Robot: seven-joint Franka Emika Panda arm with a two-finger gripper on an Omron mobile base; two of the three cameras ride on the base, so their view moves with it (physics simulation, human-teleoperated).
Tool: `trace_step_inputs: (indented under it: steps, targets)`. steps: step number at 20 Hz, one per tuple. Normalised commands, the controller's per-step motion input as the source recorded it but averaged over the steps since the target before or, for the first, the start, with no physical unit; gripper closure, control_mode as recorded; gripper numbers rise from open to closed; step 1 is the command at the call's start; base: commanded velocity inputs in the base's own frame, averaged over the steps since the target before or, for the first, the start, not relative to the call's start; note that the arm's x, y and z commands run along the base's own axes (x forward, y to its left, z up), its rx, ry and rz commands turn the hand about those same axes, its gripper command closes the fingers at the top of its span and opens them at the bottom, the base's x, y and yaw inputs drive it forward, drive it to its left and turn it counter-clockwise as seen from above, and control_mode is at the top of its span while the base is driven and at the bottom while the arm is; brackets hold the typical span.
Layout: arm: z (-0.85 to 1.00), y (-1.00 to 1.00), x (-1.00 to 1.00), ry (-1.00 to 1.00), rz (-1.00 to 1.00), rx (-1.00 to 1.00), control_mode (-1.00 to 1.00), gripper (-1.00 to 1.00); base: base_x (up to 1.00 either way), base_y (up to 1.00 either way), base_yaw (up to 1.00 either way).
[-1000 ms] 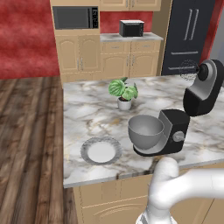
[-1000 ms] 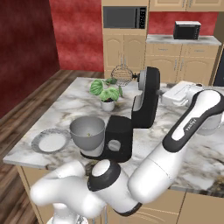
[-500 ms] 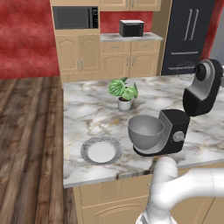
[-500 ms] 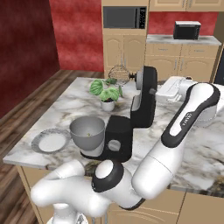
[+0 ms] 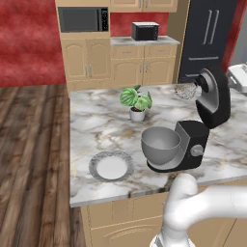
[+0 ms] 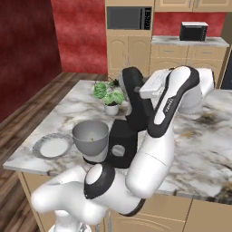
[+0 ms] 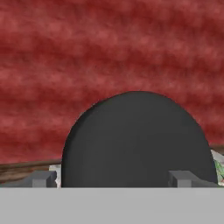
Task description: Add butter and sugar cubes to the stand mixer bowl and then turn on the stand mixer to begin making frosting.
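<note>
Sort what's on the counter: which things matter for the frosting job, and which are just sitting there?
For the job:
- stand mixer, head tilted back
- mixer bowl
- gripper, open behind the mixer head

Just there:
- plate
- potted plant

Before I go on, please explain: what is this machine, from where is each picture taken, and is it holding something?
It is a white robot arm in a simulated kitchen. Two pictures come from cameras behind the arm, left and right. The third comes from the hand itself, which faces the mixer's black head. On the marble counter stand the mixer, its grey bowl, a white plate and a small plant. The gripper is open and holds nothing.
</note>
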Motion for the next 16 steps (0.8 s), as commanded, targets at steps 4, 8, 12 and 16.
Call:
trace_step_inputs:
  steps: [4, 8, 12, 16]
  targets:
    - [0.00, 1.00, 0.00, -0.06, 0.00, -0.22, -1.00, -1.00, 0.00, 0.00, 0.00]
    - [-0.06, 1.00, 0.00, -0.02, -0.01, -0.20, -1.00, -1.00, 0.00, 0.00, 0.00]
    - [-0.06, 0.62, 0.00, -0.01, -0.04, -0.10, -1.00, -1.00, 0.00, 0.00, 0.00]
    - [0.00, -0.03, -0.04, -0.06, -0.09, 0.00, -1.00, -1.00, 0.00, 0.00, 0.00]
